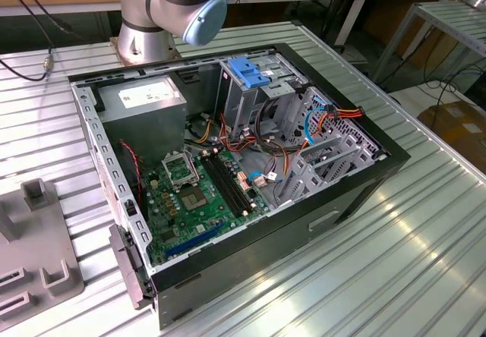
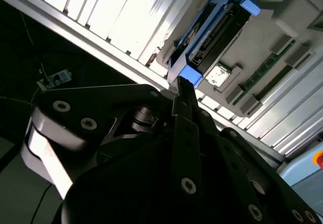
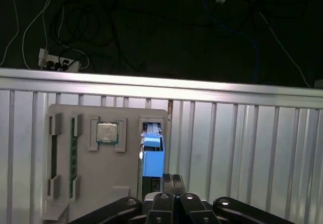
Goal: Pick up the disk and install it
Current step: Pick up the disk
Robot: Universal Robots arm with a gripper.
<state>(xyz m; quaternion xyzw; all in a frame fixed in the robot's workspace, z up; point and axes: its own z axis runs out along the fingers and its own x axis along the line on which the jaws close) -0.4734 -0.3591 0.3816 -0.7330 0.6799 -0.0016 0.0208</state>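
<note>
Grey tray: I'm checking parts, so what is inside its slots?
The disk stands on edge in one slot, a square chip lies in another, a green memory stick in a narrow one. The pincer covers the disk's near end.

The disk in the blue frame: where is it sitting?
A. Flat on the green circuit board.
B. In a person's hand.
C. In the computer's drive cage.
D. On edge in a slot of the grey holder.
D: in the first wrist view the disk stands on edge in a slot of the grey holder on the ribbed table.
</note>
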